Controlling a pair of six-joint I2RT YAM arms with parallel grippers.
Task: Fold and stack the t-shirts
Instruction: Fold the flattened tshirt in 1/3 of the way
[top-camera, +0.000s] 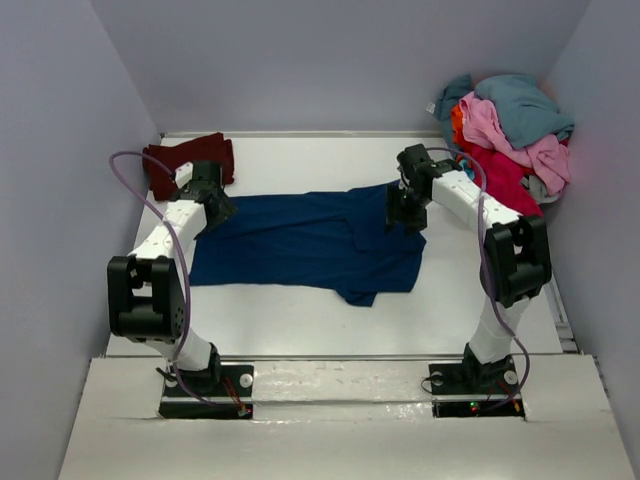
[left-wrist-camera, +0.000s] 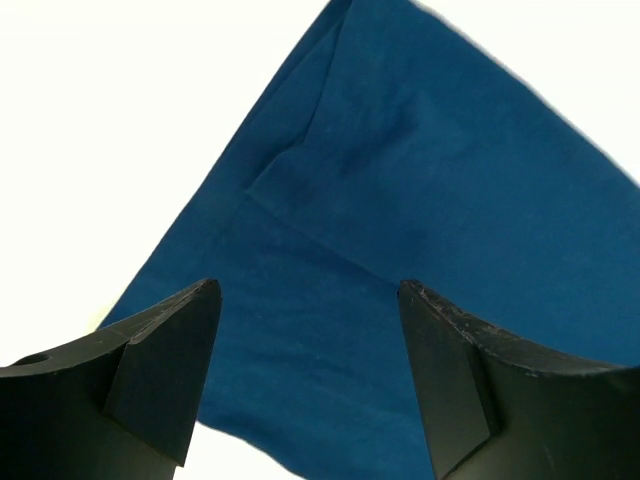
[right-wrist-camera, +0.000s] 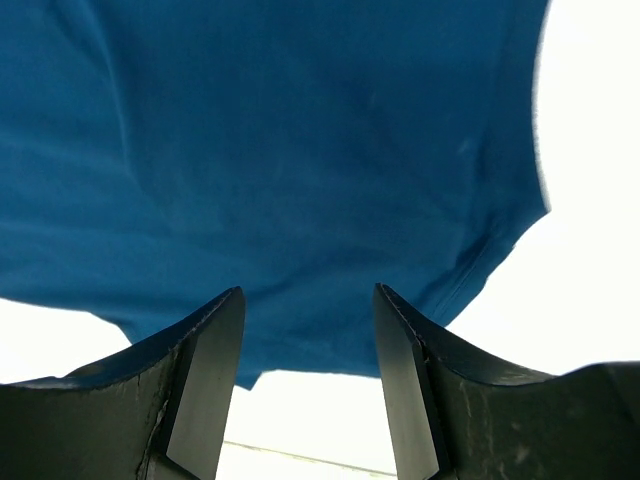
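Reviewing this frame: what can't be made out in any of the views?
- Top view: count of garments in the heap of teal, pink, red and orange cloth t-shirts; they overlap.
- Top view: part of the folded dark maroon cloth t-shirt, behind the left arm.
- Wrist views: the spread navy blue cloth t-shirt runs past the frame edges; white table glare-washed.

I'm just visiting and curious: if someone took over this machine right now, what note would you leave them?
Left fingers: open, empty, above the blue t-shirt at its left end.
Right fingers: open, empty, above its right end.
Blue t-shirt lies spread on the table, seemingly partly folded; maroon t-shirt sits far left, apparently folded; mixed pile waits far right.
Done: the maroon one, it seems. Left: finish the blue, stack it, then the pile.
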